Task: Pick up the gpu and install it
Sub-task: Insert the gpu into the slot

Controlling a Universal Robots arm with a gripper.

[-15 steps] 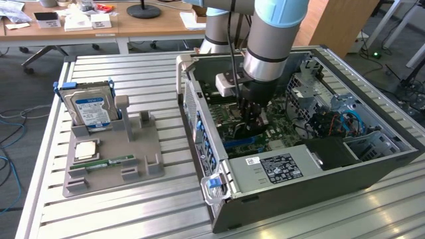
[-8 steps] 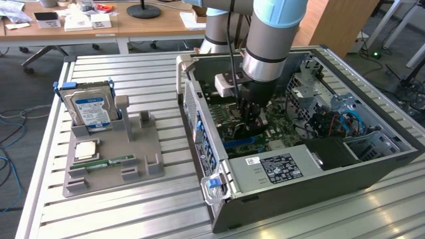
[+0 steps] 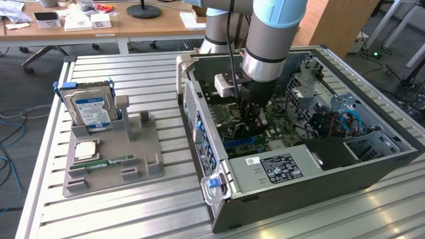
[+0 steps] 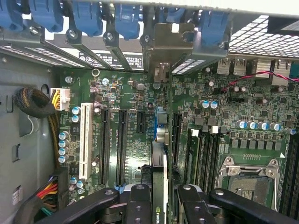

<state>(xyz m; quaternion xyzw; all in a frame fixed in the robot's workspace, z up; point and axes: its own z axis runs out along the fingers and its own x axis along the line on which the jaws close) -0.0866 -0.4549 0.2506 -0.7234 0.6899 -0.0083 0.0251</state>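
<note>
Green gpu edge-on in tool above motherboard

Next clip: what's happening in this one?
The arm's hand is down inside the open computer case, shut on the gpu. The card stands edge-on over the motherboard, among its long slots. Whether it is seated in one cannot be told. Outside the case, the hard drive stands in the grey holder.
</note>
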